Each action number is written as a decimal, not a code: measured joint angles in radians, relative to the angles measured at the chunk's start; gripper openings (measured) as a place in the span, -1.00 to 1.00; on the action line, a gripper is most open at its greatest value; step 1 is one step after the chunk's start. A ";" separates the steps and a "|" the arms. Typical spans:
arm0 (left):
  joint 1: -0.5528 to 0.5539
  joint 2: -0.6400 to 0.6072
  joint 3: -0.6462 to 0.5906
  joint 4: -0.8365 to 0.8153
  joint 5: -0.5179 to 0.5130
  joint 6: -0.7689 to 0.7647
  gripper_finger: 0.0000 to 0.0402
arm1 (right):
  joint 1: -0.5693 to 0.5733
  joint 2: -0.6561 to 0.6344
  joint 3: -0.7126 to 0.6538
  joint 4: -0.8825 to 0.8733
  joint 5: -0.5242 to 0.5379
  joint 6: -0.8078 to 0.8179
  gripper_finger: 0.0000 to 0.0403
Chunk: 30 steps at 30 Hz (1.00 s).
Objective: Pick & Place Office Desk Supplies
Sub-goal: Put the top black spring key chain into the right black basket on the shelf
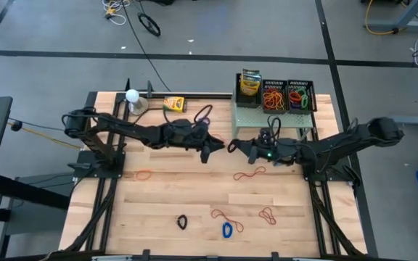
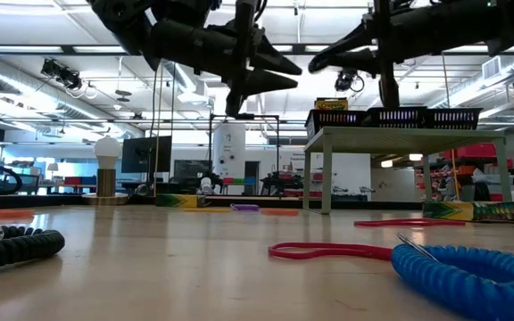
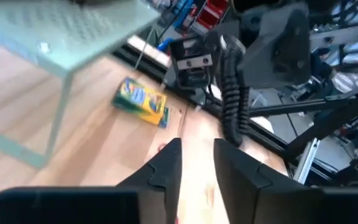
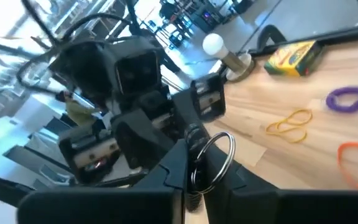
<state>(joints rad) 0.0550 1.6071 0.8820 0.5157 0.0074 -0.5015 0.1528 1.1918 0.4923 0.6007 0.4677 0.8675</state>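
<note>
My two grippers meet tip to tip above the table's middle. My right gripper is shut on a black coiled wristband with a metal ring. My left gripper faces it, open, with nothing between its fingers. Loose rubber bands lie flat on the table: red and orange, with coiled wristbands, black and blue. A crayon box lies at the far edge. Another crayon box and two black mesh trays of bands stand on the pale green shelf. My right gripper pinches the lower part of the dark loop between its two fingers. The fingers come level from the table's right side. The rest of the loop stands out round beyond the fingertips, lifted clear of the table.
A white ball on a stand is at the far left. More bands lie near the front edge and by the far edge, one purple, one yellow. A third crayon box lies beside the shelf's legs.
</note>
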 joint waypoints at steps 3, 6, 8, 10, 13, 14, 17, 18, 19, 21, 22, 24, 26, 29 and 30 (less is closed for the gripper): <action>0.016 -0.054 0.000 -0.053 0.003 0.059 -0.43 | 0.000 -0.054 0.000 -0.088 0.005 -0.040 -0.88; 0.029 -0.110 0.000 -0.107 -0.001 0.112 -0.44 | 0.000 -0.118 0.042 -0.263 0.015 -0.083 -0.90; 0.032 -0.138 0.000 -0.128 -0.010 0.145 -0.48 | 0.000 -0.158 0.090 -0.401 0.027 -0.121 -0.91; 0.032 -0.156 0.000 -0.137 -0.024 0.178 -0.55 | 0.000 -0.181 0.147 -0.523 0.029 -0.170 -0.90; 0.032 -0.160 0.000 -0.139 -0.026 0.199 -0.68 | 0.000 -0.194 0.228 -0.646 0.029 -0.242 -0.90; 0.032 -0.160 0.000 -0.142 -0.026 0.203 -0.73 | 0.000 -0.194 0.250 -0.667 0.028 -0.260 -0.90; 0.029 -0.152 0.000 -0.131 -0.026 0.223 -0.87 | 0.000 -0.194 0.282 -0.674 0.016 -0.308 -0.90; 0.030 -0.151 0.000 -0.132 -0.026 0.230 -0.92 | 0.000 -0.194 0.285 -0.671 0.010 -0.317 -0.90; 0.030 -0.151 0.000 -0.127 -0.026 0.234 -0.96 | 0.000 -0.194 0.287 -0.672 0.009 -0.324 -0.90; 0.030 -0.150 0.000 -0.108 -0.023 0.236 -0.97 | 0.000 -0.193 0.288 -0.673 0.006 -0.326 -0.90; 0.030 -0.150 0.000 -0.100 -0.014 0.235 -0.97 | 0.000 -0.193 0.288 -0.673 0.006 -0.329 -0.90; 0.028 -0.150 0.000 -0.086 0.011 0.233 -0.97 | 0.000 -0.185 0.288 -0.671 0.004 -0.344 -0.90; 0.022 -0.150 0.000 -0.073 0.028 0.237 -0.97 | 0.000 -0.180 0.288 -0.676 -0.007 -0.365 -0.90; 0.006 -0.145 -0.033 -0.013 0.031 0.248 -0.97 | 0.000 -0.170 0.288 -0.667 -0.022 -0.390 -0.90; 0.002 -0.144 -0.064 0.041 0.031 0.243 -0.97 | 0.000 -0.168 0.288 -0.667 -0.023 -0.393 -0.89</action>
<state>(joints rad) 0.0571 1.4626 0.8176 0.5572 0.0383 -0.2589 0.1532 1.0243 0.7807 -0.0665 0.4450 0.4742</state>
